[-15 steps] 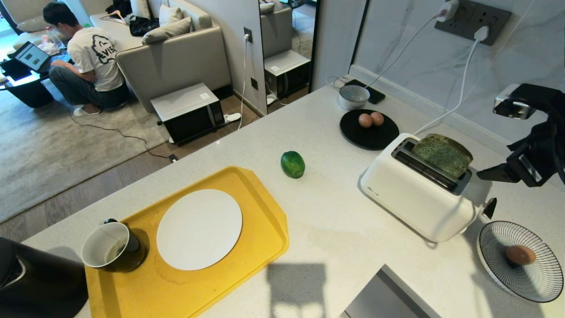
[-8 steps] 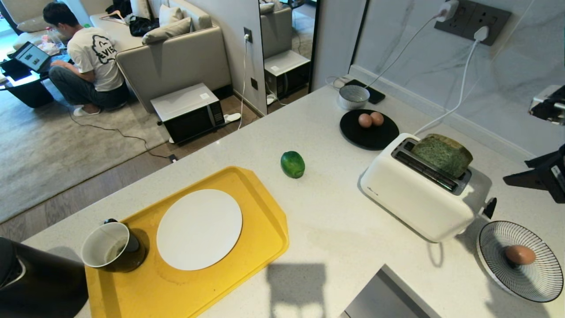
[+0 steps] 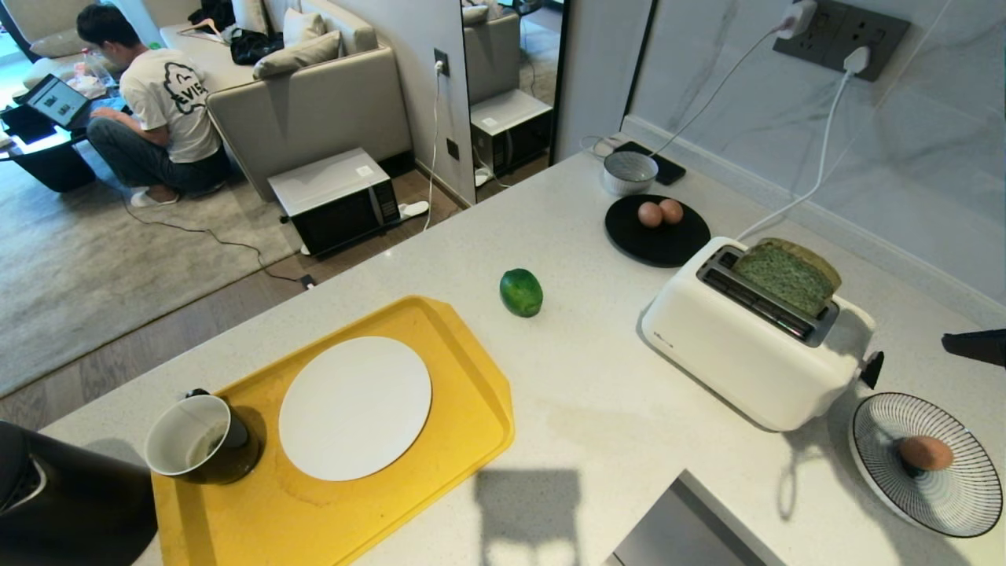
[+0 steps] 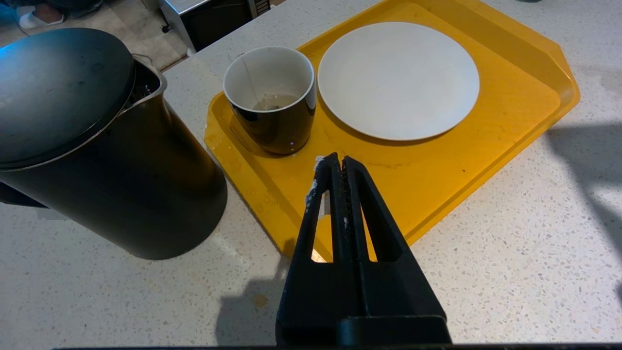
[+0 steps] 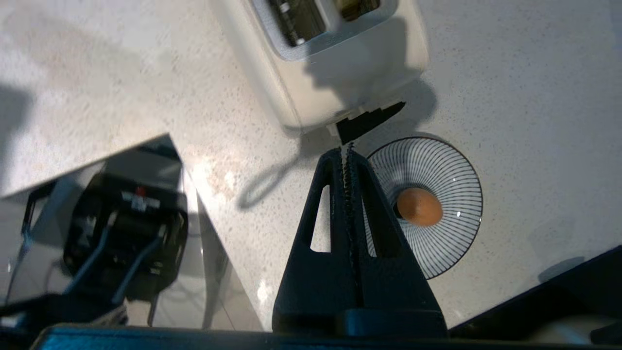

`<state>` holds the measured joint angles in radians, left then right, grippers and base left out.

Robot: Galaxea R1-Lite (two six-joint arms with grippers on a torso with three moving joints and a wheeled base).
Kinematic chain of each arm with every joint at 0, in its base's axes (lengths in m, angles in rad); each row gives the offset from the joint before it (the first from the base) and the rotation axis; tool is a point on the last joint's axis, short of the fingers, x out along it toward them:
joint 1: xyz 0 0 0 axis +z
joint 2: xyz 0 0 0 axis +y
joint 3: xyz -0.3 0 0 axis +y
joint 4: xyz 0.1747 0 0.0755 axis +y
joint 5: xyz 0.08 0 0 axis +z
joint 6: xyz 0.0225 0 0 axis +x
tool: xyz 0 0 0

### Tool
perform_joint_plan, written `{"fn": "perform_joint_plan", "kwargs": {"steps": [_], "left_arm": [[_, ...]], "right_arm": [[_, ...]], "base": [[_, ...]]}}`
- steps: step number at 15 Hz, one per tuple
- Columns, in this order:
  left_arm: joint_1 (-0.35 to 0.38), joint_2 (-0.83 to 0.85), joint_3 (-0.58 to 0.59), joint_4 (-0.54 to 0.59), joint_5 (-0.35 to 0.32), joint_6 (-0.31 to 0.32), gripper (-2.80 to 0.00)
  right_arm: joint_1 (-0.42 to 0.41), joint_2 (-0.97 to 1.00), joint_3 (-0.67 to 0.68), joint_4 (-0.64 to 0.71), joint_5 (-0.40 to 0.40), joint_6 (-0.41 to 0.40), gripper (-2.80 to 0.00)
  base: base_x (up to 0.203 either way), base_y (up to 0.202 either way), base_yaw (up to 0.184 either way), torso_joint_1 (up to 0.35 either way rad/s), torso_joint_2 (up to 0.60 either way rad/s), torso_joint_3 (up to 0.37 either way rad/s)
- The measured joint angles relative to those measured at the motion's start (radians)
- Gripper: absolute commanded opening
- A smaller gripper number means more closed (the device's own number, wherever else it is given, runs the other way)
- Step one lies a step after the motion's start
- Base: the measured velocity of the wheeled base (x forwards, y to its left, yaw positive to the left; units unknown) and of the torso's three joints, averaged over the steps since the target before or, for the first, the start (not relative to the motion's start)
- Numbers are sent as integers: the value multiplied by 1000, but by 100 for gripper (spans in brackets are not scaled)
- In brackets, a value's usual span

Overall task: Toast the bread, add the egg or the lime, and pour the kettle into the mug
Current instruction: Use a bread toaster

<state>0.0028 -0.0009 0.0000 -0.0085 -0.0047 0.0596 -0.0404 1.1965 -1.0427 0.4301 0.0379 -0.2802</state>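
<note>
The bread (image 3: 788, 275) is sitting high in the toaster (image 3: 747, 346), so toasting hasn't started yet. The right gripper (image 5: 343, 154), fingers pressed together and empty, is hovering above the lever (image 5: 367, 122), which needs pushing down. At 8 o'clock, only the left wrist view is showing the left gripper (image 4: 337, 161) clamped together beside the mug (image 4: 269, 97).

The counter (image 3: 597, 409) is pale speckled stone, smooth with a soft sheen. The tray (image 3: 471, 346) looks like yellow plastic, slightly glossy, and the plate (image 3: 354, 409) on it is matt white. The mug (image 4: 272, 121) is dark and glossy outside, white inside. The kettle (image 4: 121, 184) is matt black. The toaster (image 3: 739, 354) has a smooth white plastic shell with metal slots; the bread (image 3: 786, 275) in it looks rough and porous. The lime (image 3: 521, 292) is smooth and shiny.
</note>
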Motion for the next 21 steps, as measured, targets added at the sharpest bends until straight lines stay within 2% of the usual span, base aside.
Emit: {"fn": "perform_joint_plan", "kwargs": {"steps": [7, 9, 15, 18, 21], "left_arm": [[0, 0, 0, 0, 0, -1, -280], [0, 0, 0, 0, 0, 0, -280], [0, 0, 0, 0, 0, 0, -280], [0, 0, 0, 0, 0, 0, -280], [0, 0, 0, 0, 0, 0, -280]], "right_arm": [[-35, 20, 278, -405, -91, 82, -280], [-35, 46, 302, -402, -144, 110, -280], [-50, 90, 290, -367, -207, 152, -280], [-46, 89, 334, -396, -149, 218, -280], [-40, 93, 384, -455, -35, 163, -280]], "base": [[0, 0, 0, 0, 0, 0], [0, 0, 0, 0, 0, 0], [0, 0, 0, 0, 0, 0], [0, 0, 0, 0, 0, 0], [0, 0, 0, 0, 0, 0]]}}
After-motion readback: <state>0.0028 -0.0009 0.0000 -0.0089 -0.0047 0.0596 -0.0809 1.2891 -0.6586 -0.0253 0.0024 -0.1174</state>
